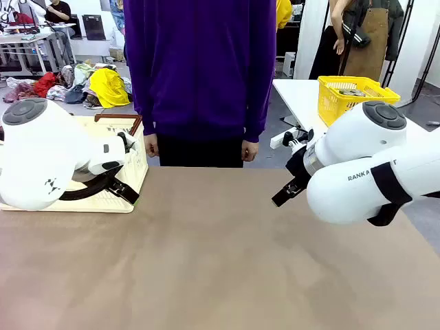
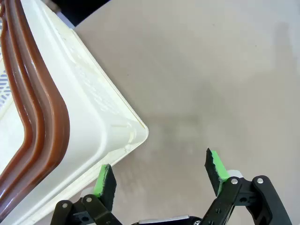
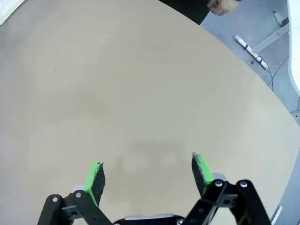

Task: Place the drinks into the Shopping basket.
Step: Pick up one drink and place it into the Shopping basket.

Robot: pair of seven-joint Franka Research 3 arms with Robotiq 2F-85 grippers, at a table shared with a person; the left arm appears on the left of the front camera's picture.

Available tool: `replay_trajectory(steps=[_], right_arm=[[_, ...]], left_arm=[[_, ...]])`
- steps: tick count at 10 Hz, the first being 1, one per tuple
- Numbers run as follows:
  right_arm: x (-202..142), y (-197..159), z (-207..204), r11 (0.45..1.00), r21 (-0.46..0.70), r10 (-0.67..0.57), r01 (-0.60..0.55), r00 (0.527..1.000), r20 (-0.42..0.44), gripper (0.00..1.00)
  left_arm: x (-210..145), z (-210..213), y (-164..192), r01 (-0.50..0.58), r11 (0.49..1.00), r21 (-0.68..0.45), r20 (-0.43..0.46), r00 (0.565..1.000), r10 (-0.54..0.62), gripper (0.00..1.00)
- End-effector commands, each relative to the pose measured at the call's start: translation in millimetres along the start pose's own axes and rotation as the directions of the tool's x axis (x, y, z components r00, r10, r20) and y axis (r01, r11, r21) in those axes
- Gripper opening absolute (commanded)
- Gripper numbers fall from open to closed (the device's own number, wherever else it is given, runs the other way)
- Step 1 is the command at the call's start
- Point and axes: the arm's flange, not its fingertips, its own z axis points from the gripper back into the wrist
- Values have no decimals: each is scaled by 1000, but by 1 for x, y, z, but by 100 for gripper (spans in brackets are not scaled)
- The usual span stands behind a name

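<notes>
Looking across the matte tan counter (image 1: 220, 261) from the front: find the Shopping basket (image 1: 134, 161) at the far left, upright with its mouth up, partly hidden behind the glossy white left arm (image 1: 41, 161). Shows a slatted cream plastic wall and a dark brown handle (image 1: 118, 119) along the top. Seems to run lengthwise across the picture, though too covered to say firmly. See a person (image 1: 199, 69) in a purple top standing at the far edge, hands (image 1: 249, 150) hanging down, and the right arm (image 1: 364, 165) coming in from the right. Note a yellow mesh basket (image 1: 350, 96) on a white table (image 1: 295, 93) behind.

Turning to the left wrist view: find the left end effector (image 2: 159, 171) spread wide, gripping nothing, over bare counter. Places the Shopping basket just beside it, one rounded cream corner pointing toward the gap, with one green pad (image 2: 104, 180) at the wall's lower edge; cannot judge contact. Note smooth brown rim bands (image 2: 51, 117) curving along the top.

Turning to the right wrist view: find the right end effector (image 3: 147, 171) likewise spread apart and empty, above plain counter.
</notes>
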Motion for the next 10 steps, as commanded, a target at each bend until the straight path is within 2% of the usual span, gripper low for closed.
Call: replay_trajectory(steps=[1, 10], right_arm=[[0, 0, 0, 1000, 0, 0, 0, 1000, 1, 100], [0, 0, 0, 1000, 0, 0, 0, 1000, 1, 100]], left_arm=[[1, 0, 0, 0, 1000, 1, 3, 1000, 0, 100], [1, 0, 0, 0, 1000, 1, 3, 1000, 0, 100]])
